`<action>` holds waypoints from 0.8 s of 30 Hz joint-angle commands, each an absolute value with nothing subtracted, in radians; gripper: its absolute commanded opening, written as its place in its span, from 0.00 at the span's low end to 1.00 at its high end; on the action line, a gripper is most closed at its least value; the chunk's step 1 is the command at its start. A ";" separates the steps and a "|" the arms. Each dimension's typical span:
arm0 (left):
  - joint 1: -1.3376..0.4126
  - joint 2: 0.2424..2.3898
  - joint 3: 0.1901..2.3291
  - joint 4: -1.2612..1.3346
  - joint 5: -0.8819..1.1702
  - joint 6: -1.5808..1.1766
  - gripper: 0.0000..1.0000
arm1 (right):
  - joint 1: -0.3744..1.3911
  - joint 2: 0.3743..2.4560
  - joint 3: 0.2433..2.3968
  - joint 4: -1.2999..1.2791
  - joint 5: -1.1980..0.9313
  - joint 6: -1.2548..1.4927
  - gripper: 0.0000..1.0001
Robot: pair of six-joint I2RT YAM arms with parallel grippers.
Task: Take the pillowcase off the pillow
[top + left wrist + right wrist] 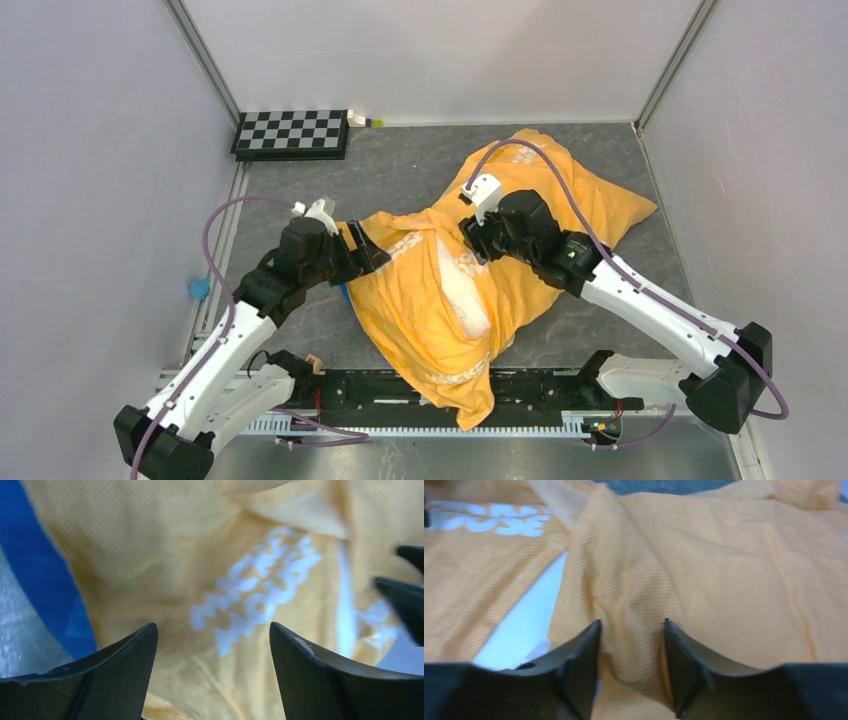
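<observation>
Thin orange-yellow fabric pillowcase w/ white lettering lies across the grey tabletop, still on the plump white pillow. Long axis runs diagonally, from far right down to near centre, where the near end droops over the black rail by the arm bases. White stuffing shows through a gap in the fabric approx mid-length, so the case looks only partly peeled.

Right claw sits on top of the bundle, just beyond that gap. In the wrist view a raised ridge of orange cloth runs between its fingers, w/ a white patch just to their left. It is still closing on that fold of pillowcase, about half open.

Left claw is at the case's left edge, spread wide & gripping nothing. Lettered cloth lies straight ahead of it in its wrist view, w/ a strip of the blue side at far left.

Key relation, imo: the loose cloth is directly in front of the left claw, while the pillow's bulk extends away to the far right under the right arm. Pulling cloth along that axis, not across it, should free it.
</observation>
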State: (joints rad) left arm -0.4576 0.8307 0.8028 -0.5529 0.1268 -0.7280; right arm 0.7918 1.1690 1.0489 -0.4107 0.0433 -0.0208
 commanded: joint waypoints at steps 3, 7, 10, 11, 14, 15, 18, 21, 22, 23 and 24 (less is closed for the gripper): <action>-0.456 0.812 0.610 -0.436 0.053 -0.896 0.87 | 0.793 1.146 1.010 -0.355 0.348 0.046 0.30; -0.425 0.897 0.514 -0.215 0.109 -0.948 0.80 | 0.793 1.154 1.027 -0.380 0.390 0.066 0.00; -0.424 1.015 0.517 -0.062 0.139 -0.938 0.79 | 0.793 1.107 1.020 -0.386 0.401 0.063 0.00; -0.424 1.051 0.533 -0.019 0.149 -0.918 0.79 | 0.793 1.079 1.006 -0.371 0.401 0.058 0.00; -0.425 1.168 0.587 0.113 0.187 -0.865 0.78 | 0.793 1.001 0.963 -0.353 0.408 0.056 0.00; -0.425 1.210 0.605 0.149 0.196 -0.867 0.78 | 0.793 0.985 0.954 -0.356 0.410 0.057 0.00; -0.424 1.321 0.696 0.191 0.192 -0.836 0.76 | 0.793 0.953 0.932 -0.358 0.389 0.054 0.00; -0.425 1.362 0.807 0.121 0.148 -0.773 0.77 | 0.793 0.918 0.894 -0.318 0.348 0.049 0.01; -0.424 1.356 0.838 0.073 0.127 -0.749 0.78 | 0.793 0.912 0.885 -0.312 0.346 0.051 0.02; -0.423 1.337 0.856 0.033 0.094 -0.734 0.79 | 0.793 0.907 0.881 -0.306 0.346 0.055 0.04; -0.424 1.318 0.868 -0.018 0.058 -0.717 0.81 | 0.793 0.907 0.878 -0.303 0.348 0.055 0.06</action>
State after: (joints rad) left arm -0.4248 1.3636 0.7650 0.0444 0.1574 -0.8326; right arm 0.7910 0.9268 0.9016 -0.3553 0.3656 0.0509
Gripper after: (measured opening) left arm 0.786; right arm 0.029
